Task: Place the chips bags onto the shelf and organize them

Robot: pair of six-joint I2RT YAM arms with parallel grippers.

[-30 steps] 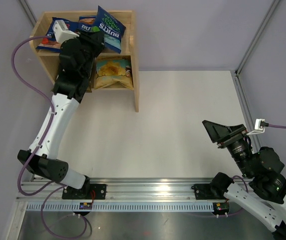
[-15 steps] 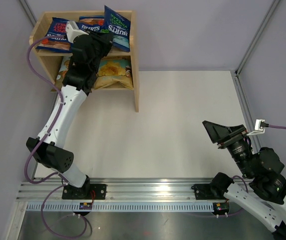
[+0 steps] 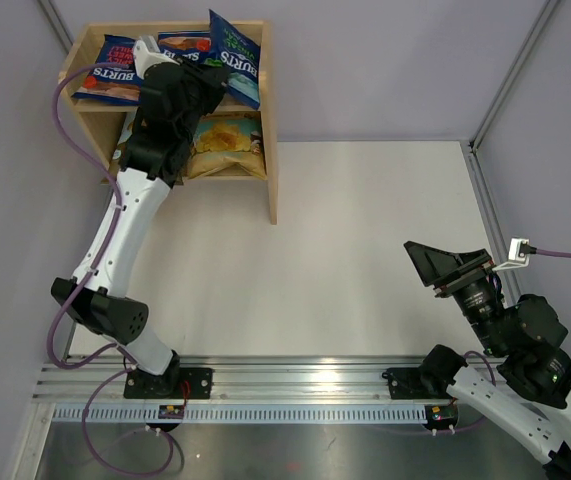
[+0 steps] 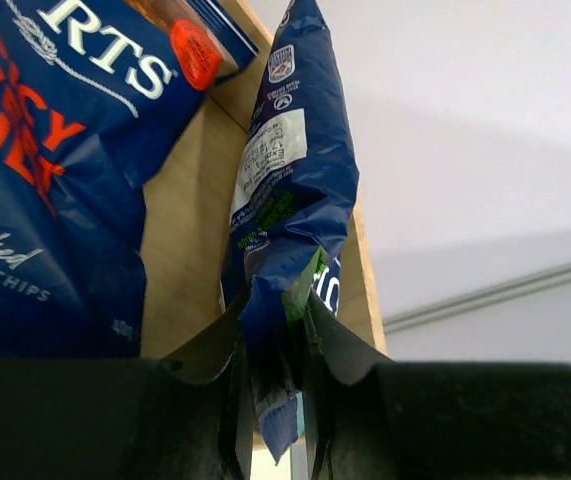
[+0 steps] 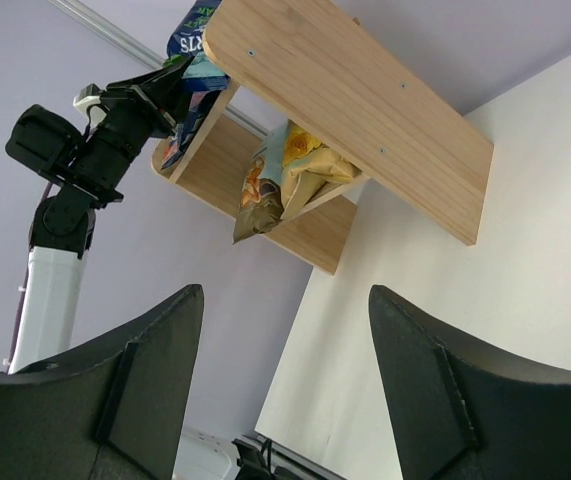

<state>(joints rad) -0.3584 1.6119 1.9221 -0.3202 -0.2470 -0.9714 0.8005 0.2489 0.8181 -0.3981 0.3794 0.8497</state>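
The pine shelf [image 3: 270, 150] stands at the far left corner. My left gripper [image 3: 211, 80] is over its top tier, shut on the lower edge of a dark-blue Burts bag with green lettering [image 3: 235, 58], which stands upright at the right end. In the left wrist view the jaws [image 4: 277, 310] pinch that bag [image 4: 295, 170], next to a Burts bag with red lettering [image 4: 45, 150]. Two red-lettered Burts bags [image 3: 110, 72] [image 3: 187, 44] lie on the top tier. A yellow chips bag [image 3: 227, 145] sits on the lower tier. My right gripper [image 3: 445, 265] hangs open and holds nothing.
The left arm [image 3: 115, 230] reaches up along the table's left side and hides part of the lower tier. Purple walls close in behind the shelf [image 5: 365, 100]. A metal rail [image 3: 295, 385] runs along the near edge. The right wrist view shows the yellow bag [image 5: 285, 175].
My left gripper has carried the green-lettered bag to the right along the top tier, uncovering more of the left red-lettered bag. The right arm has not moved.
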